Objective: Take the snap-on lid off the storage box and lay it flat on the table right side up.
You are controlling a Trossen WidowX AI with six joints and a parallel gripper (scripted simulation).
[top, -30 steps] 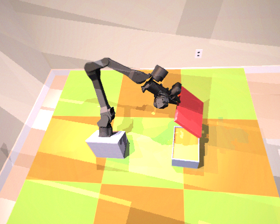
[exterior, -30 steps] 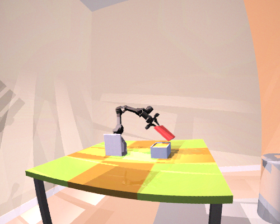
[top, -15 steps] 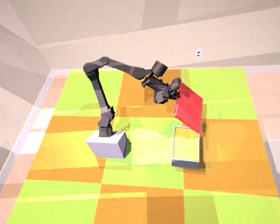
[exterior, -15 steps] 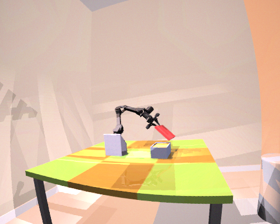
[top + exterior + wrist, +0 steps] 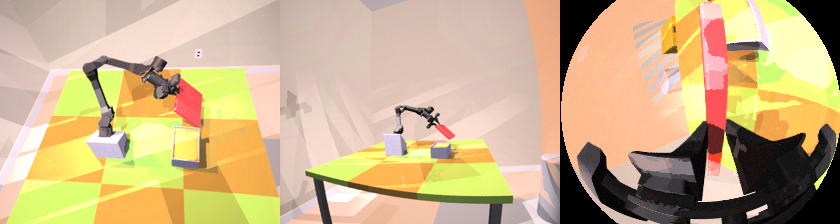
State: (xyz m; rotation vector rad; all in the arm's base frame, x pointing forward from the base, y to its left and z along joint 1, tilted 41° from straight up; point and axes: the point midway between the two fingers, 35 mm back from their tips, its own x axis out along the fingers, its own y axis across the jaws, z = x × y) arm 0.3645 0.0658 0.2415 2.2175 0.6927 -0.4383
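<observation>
Now the gripper (image 5: 177, 90) (image 5: 438, 124) (image 5: 716, 127) is clamped on the red snap-on lid (image 5: 189, 103) (image 5: 445, 131) (image 5: 716, 65), which hangs in the air, tilted steeply with its far end lower. The grey storage box (image 5: 185, 163) (image 5: 440, 153) (image 5: 747, 46) stands open on the checkered counter (image 5: 143, 204) (image 5: 392, 173) (image 5: 800, 107) (yellow shows inside it), apart from the pale block under the arm (image 5: 107, 149) (image 5: 393, 145).

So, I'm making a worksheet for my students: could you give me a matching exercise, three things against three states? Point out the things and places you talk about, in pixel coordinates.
1. Lid (image 5: 189, 103) (image 5: 445, 131) (image 5: 716, 75)
2. Storage box (image 5: 185, 163) (image 5: 440, 153)
3. Gripper (image 5: 178, 91) (image 5: 440, 124) (image 5: 717, 131)

A. open-topped, on the table (image 5: 140, 201) (image 5: 462, 182)
B. shut on something red
C. tilted, in the air

Pairs: 1-C, 2-A, 3-B
</observation>
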